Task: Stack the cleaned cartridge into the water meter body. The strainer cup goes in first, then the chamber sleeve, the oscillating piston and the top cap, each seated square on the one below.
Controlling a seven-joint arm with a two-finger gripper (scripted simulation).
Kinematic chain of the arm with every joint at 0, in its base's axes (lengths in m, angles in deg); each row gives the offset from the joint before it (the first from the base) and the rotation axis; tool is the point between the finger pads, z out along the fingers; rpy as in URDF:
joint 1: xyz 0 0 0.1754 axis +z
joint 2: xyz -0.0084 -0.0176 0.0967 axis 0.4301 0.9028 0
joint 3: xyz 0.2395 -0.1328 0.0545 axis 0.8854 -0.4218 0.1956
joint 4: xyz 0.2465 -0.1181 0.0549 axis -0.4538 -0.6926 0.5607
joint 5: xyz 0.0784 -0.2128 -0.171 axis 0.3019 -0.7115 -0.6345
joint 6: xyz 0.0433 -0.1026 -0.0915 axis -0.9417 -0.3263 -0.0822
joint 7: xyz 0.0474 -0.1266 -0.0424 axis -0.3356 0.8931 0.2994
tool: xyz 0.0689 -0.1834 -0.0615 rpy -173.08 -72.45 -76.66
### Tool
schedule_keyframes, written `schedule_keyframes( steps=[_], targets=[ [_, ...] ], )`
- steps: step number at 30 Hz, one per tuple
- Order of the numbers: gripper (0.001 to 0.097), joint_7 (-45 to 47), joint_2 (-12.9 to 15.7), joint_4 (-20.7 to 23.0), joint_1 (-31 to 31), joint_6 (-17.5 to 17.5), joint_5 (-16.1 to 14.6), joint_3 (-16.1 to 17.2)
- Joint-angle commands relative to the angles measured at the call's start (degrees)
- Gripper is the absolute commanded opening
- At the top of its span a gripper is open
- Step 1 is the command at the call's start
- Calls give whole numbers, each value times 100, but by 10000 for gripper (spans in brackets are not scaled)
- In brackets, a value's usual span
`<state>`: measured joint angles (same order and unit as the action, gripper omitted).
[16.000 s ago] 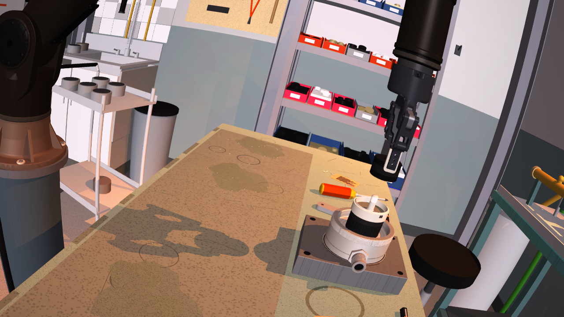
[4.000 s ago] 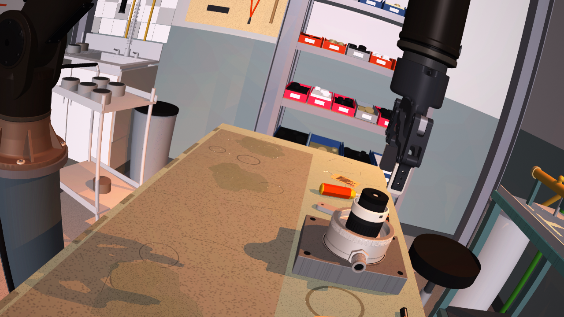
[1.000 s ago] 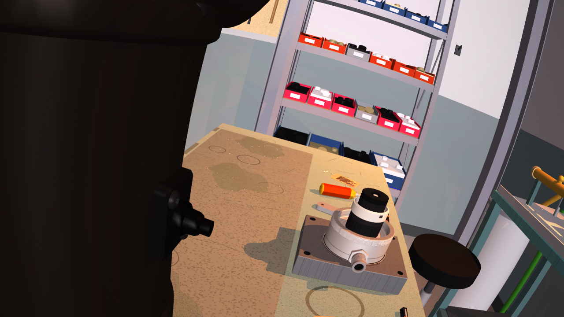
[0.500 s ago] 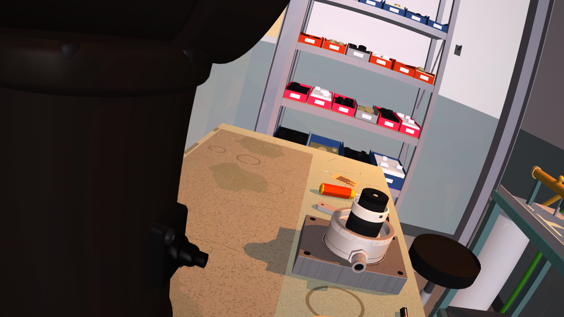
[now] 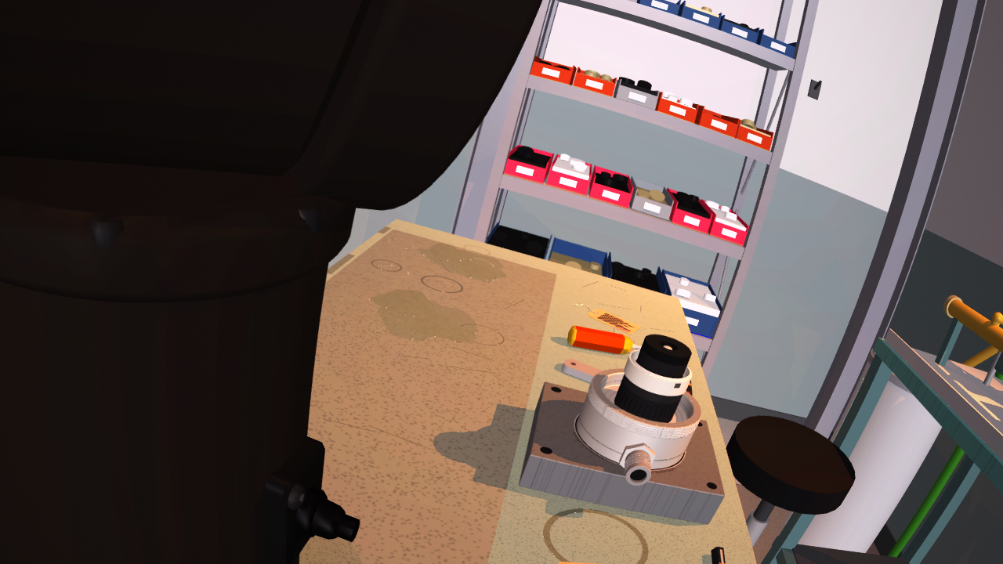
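Note:
My gripper's fingers are not in view; only the arm's dark bulk [image 5: 154,294] fills the left of the side camera's picture. On the bench's right part the white water meter body [image 5: 637,428] sits on a grey fixture plate [image 5: 621,456], its threaded port toward the front. A stack of cartridge parts [image 5: 652,379] stands inside the body, black at the bottom, white in the middle and black on top, leaning slightly to the right. Nothing of the fingers shows here.
Shelves with red, blue and grey bins [image 5: 631,182] stand behind the bench. An orange-handled screwdriver [image 5: 602,339] and a flat wrench [image 5: 582,370] lie behind the fixture. A black stool [image 5: 789,463] stands off the bench's right edge.

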<state>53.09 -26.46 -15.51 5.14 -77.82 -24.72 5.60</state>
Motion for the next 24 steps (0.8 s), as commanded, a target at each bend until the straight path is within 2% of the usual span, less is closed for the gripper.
schedule_keyframes(
  steps=[1, 13, 24],
  targets=[
    [880, 0, -7, 5, 0, 0, 0, -3],
    [870, 1, -5, 4, 0, 2, 1, -2],
    [650, 1, -5, 4, 0, 2, 1, -2]
  ],
)
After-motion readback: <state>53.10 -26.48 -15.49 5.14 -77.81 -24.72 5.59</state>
